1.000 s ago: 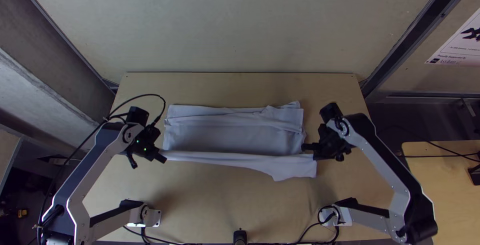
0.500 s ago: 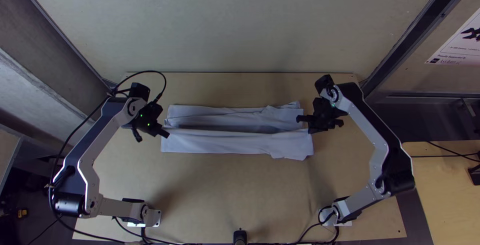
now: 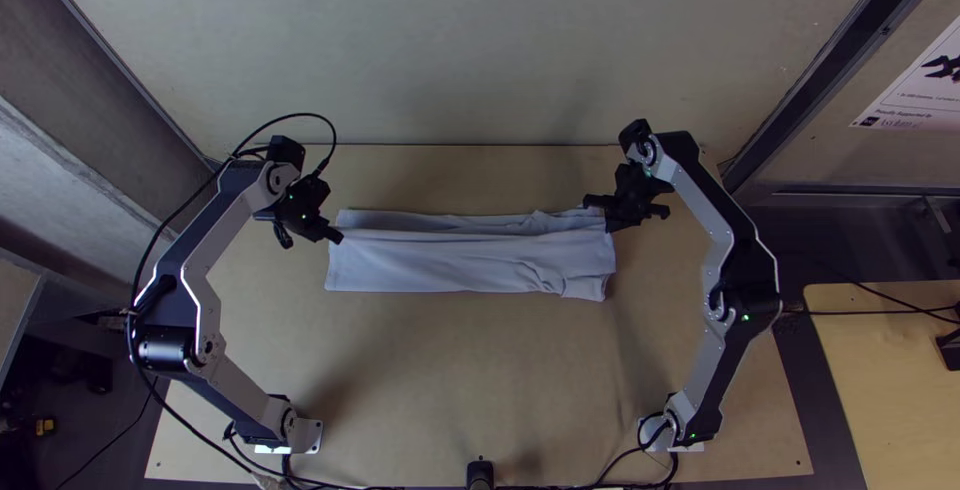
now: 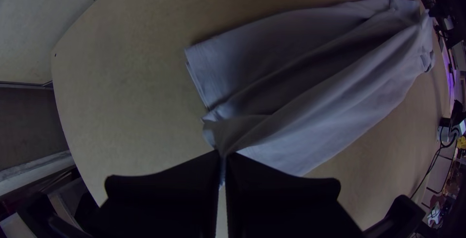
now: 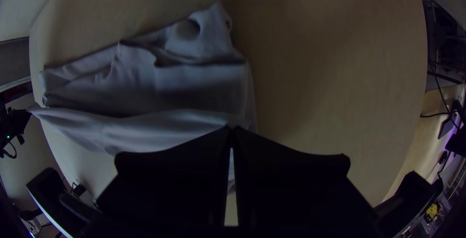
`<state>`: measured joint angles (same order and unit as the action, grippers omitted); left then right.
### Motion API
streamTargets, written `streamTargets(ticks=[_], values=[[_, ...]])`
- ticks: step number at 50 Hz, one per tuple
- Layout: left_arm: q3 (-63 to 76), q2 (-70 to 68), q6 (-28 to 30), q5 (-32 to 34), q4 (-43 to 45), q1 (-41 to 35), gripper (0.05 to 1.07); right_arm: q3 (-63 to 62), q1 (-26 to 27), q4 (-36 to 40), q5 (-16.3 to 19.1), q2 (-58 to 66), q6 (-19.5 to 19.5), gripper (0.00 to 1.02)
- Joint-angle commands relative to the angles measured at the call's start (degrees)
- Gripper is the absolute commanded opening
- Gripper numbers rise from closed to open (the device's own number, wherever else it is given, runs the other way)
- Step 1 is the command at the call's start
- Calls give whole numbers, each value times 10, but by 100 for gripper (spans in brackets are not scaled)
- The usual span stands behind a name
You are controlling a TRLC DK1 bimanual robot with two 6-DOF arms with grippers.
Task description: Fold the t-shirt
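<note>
T-shirt [image 3: 455,265] | left end effector [image 3: 337,237]: closed, fabric pinched | right end effector [image 3: 590,201]: likewise

On my table [image 3: 470,370]: one shirt [image 3: 460,262], between my left claw [image 3: 337,237] and my right claw [image 3: 595,204]. Behind: wall [image 3: 480,50]. Right, apart: second table [image 3: 880,380].

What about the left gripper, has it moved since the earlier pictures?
Yes. In the top view, the left gripper has moved up the picture, closer to the far edge of the table, bringing part of the shirt with it.
</note>
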<state>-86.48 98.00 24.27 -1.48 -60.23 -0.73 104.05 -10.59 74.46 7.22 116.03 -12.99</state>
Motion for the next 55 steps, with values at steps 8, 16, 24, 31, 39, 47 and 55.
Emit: streamTargets(ticks=[8, 16, 24, 31, 39, 47, 55], values=[[-21, 45, 0, 0, 2, 4, 8, 71, 12, 12, -12, 85, 7, 3], [23, 43, -22, 4, 85, 0, 13, 74, 12, 10, -20, 119, 7, 3], [25, 72, -55, 4, 102, 1, 101, 75, 12, -5, -29, 141, 9, 4], [24, 85, -69, 40, 114, 10, 103, 93, 22, -15, -48, 148, 2, 25], [13, 75, -94, 113, 109, 46, 103, 97, 35, -15, -49, 108, 11, 71], [14, 56, -101, 199, 93, 99, 103, 95, 36, -3, -126, 53, 19, 88], [25, 51, -106, 281, 85, 160, 103, 83, 43, 46, -176, 10, 19, 99]])
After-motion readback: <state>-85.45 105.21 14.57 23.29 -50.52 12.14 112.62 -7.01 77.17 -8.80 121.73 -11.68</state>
